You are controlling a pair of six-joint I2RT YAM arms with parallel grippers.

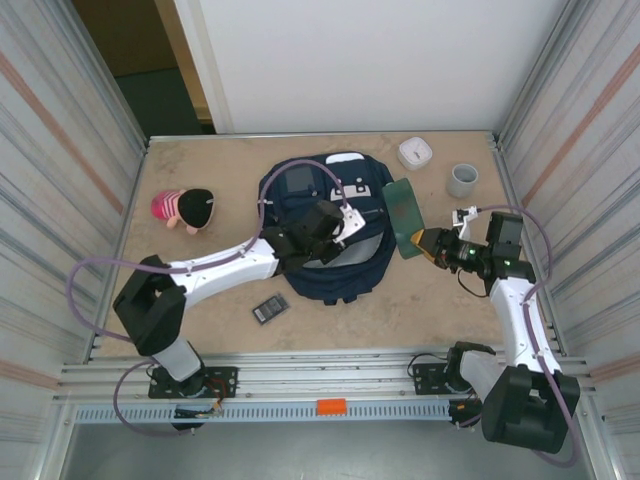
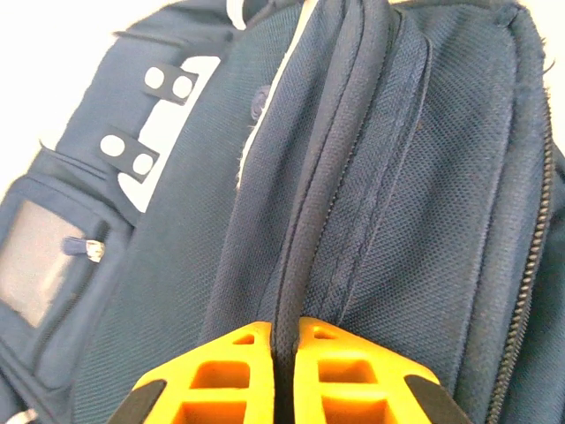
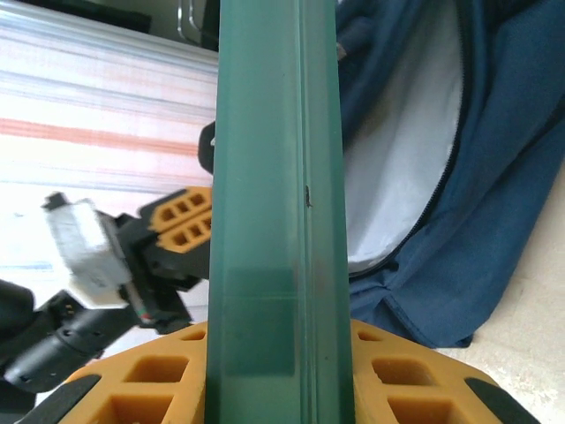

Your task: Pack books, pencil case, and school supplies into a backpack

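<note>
Backpack (image 1: 345,270), navy woven fabric, white patch (image 2: 177,124) (pale lining (image 3: 397,177) inside)

green book (image 3: 274,177): top and bottom run off the right wrist picture.
backpack (image 2: 397,221): cut off on every side in the left wrist view.
left tool (image 2: 284,340): cut off by the bottom edge behind its tips.
black rectangle (image 1: 270,310): too small to read.

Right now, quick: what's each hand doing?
Left hand: closed, pinching a fabric edge of the backpack.
Right hand: closed, holding the dark green book.
</note>
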